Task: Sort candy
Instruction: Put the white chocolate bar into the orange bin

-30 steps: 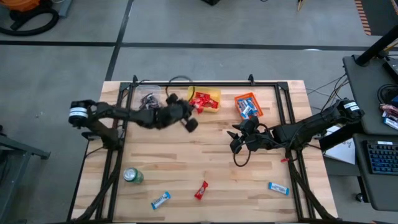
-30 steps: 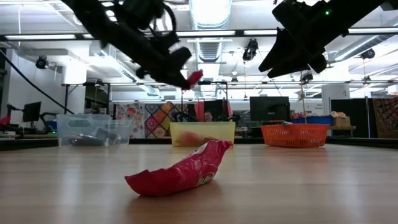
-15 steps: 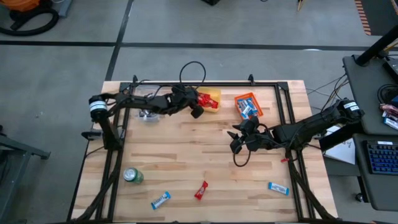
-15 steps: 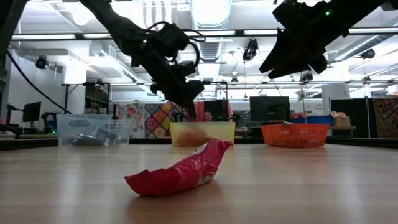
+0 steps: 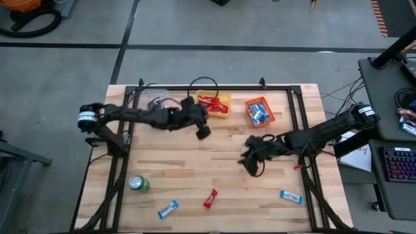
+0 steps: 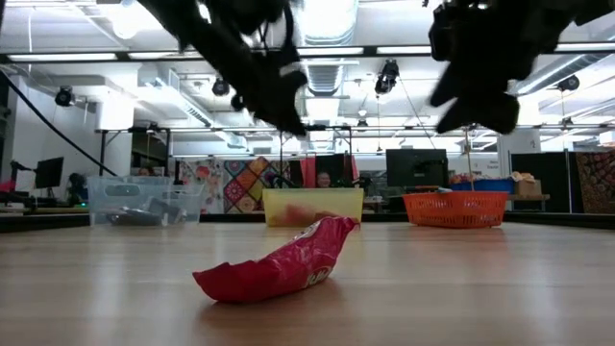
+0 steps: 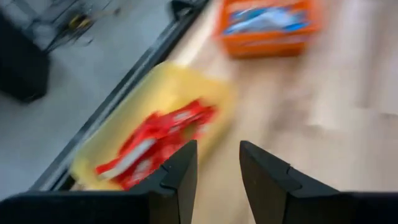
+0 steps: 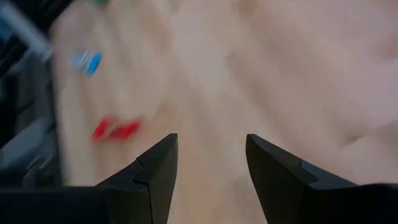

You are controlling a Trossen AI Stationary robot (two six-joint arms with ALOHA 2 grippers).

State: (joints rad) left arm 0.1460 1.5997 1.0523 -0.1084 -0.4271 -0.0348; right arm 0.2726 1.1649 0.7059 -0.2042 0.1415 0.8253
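Note:
Red candy (image 5: 210, 198) lies near the table's front edge, with one blue candy (image 5: 168, 208) to its left and another (image 5: 290, 196) to its right. At the back, a yellow bin (image 5: 224, 99) holds red candy (image 7: 155, 143) and an orange bin (image 5: 247, 103) holds blue candy (image 5: 259, 112). My left gripper (image 5: 203, 132) hovers open and empty just in front of the yellow bin. My right gripper (image 5: 249, 162) hangs open and empty above the table's middle right, with the red candy (image 8: 115, 129) ahead of it.
A clear bin (image 5: 156, 103) with dark pieces stands at the back left. A green can (image 5: 138, 184) stands at the front left. A dark frame (image 5: 214, 88) runs along the table's far edge and down both sides. Bare wood lies between the bins and the loose candy.
My left gripper went to the yellow bin with a red candy at its fingertips, then drew back toward the near edge; the candy is gone from its fingers. My right gripper has moved a little toward the near edge and down.

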